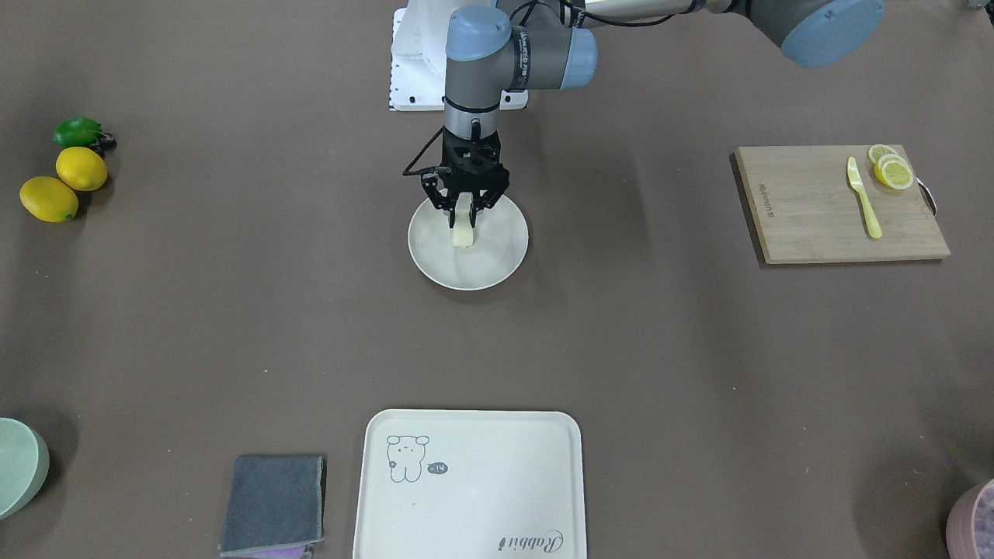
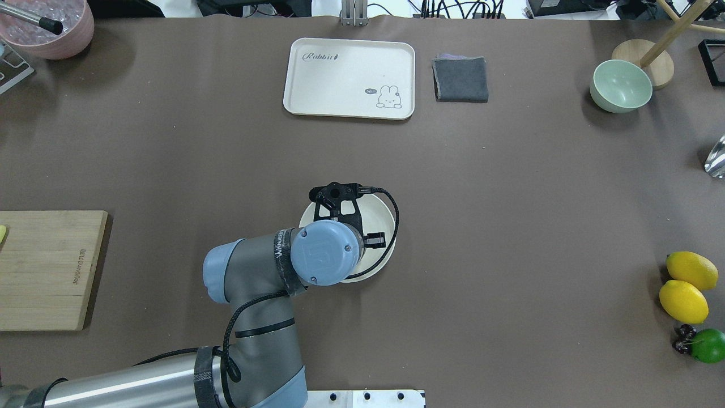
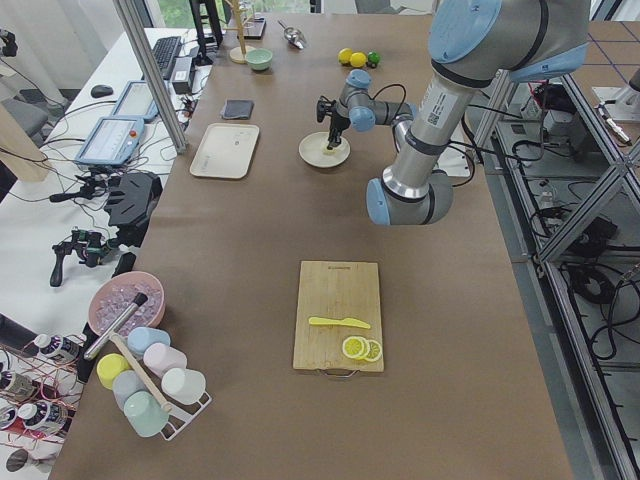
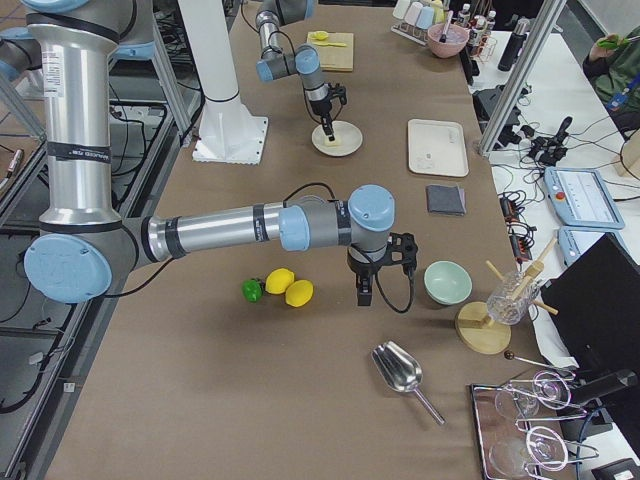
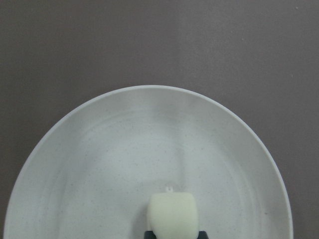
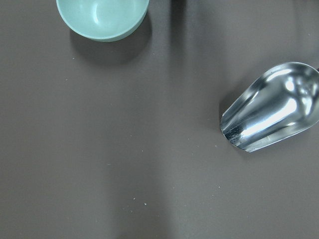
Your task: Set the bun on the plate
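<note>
The round cream plate point(image 1: 497, 256) lies mid-table, partly hidden under the left wrist in the overhead view point(image 2: 378, 214). My left gripper point(image 1: 463, 211) points straight down over the plate's robot-side half, opening around the small pale bun point(image 1: 463, 231). In the left wrist view the bun point(image 5: 172, 213) hangs between the fingers, low over the plate point(image 5: 124, 149); whether it touches I cannot tell. My right gripper point(image 4: 364, 292) shows only in the exterior right view, low over bare table, so I cannot tell if it is open or shut.
A rabbit-drawing tray point(image 1: 468, 481) and a grey cloth point(image 1: 273, 505) lie at the operators' edge. A cutting board point(image 1: 823, 217) carries a yellow knife and lemon slices. Lemons point(image 1: 62, 182), a green bowl point(image 2: 621, 85) and a metal scoop point(image 6: 271, 114) lie near the right arm.
</note>
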